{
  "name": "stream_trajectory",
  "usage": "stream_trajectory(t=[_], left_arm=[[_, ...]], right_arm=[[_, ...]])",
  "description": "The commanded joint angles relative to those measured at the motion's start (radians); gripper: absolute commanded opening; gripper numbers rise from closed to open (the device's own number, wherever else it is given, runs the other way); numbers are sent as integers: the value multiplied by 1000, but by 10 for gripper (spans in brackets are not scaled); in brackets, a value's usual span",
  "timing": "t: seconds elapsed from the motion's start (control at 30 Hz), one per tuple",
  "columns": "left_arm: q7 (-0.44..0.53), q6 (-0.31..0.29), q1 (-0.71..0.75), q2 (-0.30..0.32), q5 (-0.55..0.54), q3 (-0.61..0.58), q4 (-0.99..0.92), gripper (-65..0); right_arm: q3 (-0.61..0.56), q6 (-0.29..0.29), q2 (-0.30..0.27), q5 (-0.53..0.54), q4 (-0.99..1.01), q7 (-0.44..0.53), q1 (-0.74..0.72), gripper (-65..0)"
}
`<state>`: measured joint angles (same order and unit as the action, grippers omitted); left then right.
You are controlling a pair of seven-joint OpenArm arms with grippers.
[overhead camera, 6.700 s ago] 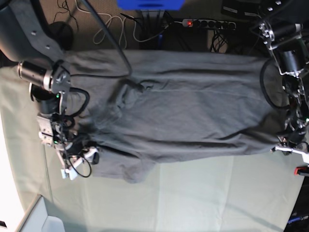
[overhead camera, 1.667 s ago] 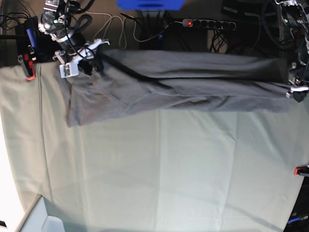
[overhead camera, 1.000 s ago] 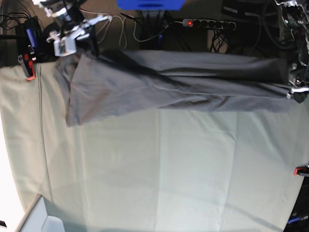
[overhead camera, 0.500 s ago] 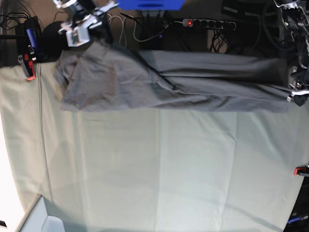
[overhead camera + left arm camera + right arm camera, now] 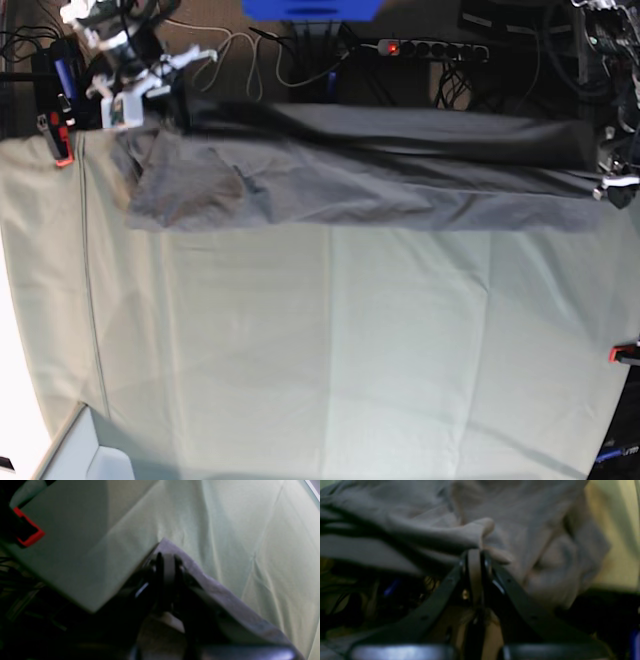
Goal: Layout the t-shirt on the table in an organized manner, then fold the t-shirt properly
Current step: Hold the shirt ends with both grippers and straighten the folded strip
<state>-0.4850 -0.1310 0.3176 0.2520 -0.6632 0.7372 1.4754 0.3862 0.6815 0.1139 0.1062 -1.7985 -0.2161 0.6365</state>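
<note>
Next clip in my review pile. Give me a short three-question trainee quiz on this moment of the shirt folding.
1. True or false: the t-shirt lies spread across the middle of the table.
2. What does the right gripper hold? A) a red clamp B) a fold of grey shirt fabric C) nothing
3. In the left wrist view, the left gripper pinches the shirt close to its ____.

Key:
1. False: it is bunched in a long band along the table's far edge.
2. B
3. Corner
</note>
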Motion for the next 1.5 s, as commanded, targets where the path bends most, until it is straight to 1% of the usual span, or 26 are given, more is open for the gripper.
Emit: stream_trajectory(t=[0.0, 0.17, 0.37, 0.53, 0.57, 0.6, 0.67, 0.73, 0.8, 0.87, 0.9, 1.03, 1.1, 1.27, 1.47], left_arm=[[22, -3, 12, 16, -5, 8, 23, -648], [22, -3, 48, 19, -3, 9, 23, -648], [22, -3, 50, 19, 0, 9, 14, -645], [22, -3, 44, 20, 0, 6, -11, -642], [21, -3, 44, 28, 0, 5, -20, -628], [21, -3, 44, 34, 0, 3, -29, -601], [21, -3, 44, 36, 0, 3, -51, -512], [21, -3, 47, 36, 0, 5, -57, -395], [21, -2, 48, 36, 0, 6, -55, -291], [22, -2, 50, 34, 0, 9, -52, -239], [22, -2, 50, 39, 0, 9, -55, -228], [24, 1, 39, 42, 0, 9, -77, -225], [24, 1, 10, 39, 0, 8, -98, -225], [22, 0, -56, 36, 0, 5, -233, -225], [22, -2, -108, 36, 0, 2, -335, -224]], right_arm=[[10, 17, -1, 16, -13, 33, -5, -650], [17, 17, -3, 14, -7, 33, -79, -650], [17, 17, -4, 14, 128, 33, -168, -650], [12, 17, -52, 14, 271, 31, -234, -649], [12, 17, -67, 14, 289, 27, -241, -628], [12, 17, -79, 14, 299, 10, -246, -598], [12, 17, -90, 14, 291, -36, -249, -521], [17, 17, -90, 16, 253, -58, -244, -448], [20, 17, -89, 16, 196, -62, -234, -396], [20, 17, -85, 19, 142, -62, -205, -364], [20, 17, -82, 19, 116, -62, -192, -355], [13, 17, -30, 16, 56, -62, -168, -346], [10, 17, -21, 16, 56, -62, -165, -346], [-30, 17, -21, 16, 62, -62, -160, -346], [-31, 17, -21, 16, 61, -62, -162, -346]])
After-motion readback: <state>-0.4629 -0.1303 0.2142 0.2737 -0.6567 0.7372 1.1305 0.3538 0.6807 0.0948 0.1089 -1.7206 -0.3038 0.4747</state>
